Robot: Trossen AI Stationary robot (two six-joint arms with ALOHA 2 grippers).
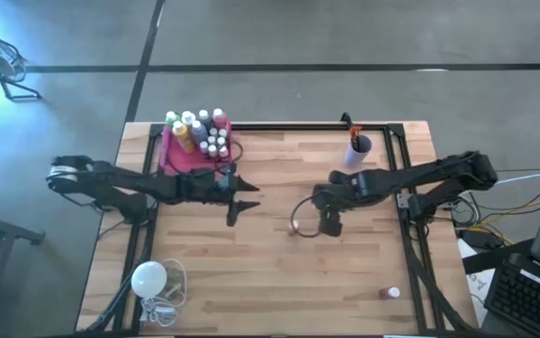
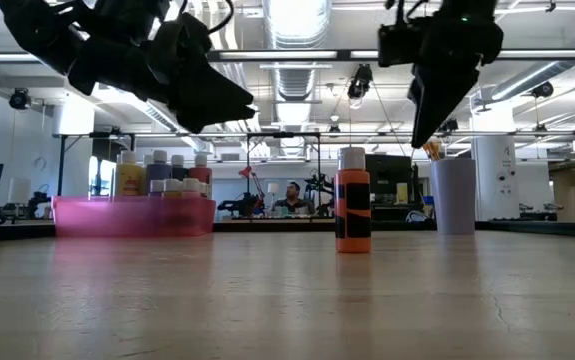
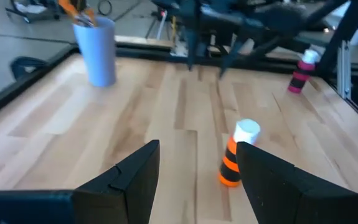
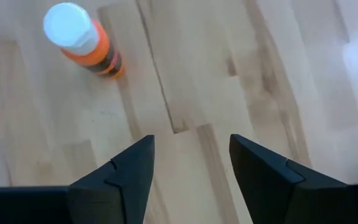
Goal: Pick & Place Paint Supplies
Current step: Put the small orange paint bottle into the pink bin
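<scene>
Hovering w/ empty, parted fingers, right pincer (image 1: pixel 330 225) sits just beside upright orange bottle (image 1: pixel 295 227), prob. lining up a grab, while left pincer (image 1: pixel 244 206) is on the move near pink tray (image 1: pixel 169 160).

A white round bulb (image 1: pixel 148 278) with its cord lies at a corner of the wooden table (image 1: pixel 279 272).

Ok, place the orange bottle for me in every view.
High: orange bottle mid-table, by the right gripper.
Low: centre, upright.
Left wrist: lower centre.
Right wrist: upper left.
Shared landmark: blue cup, also in low and left wrist.
</scene>
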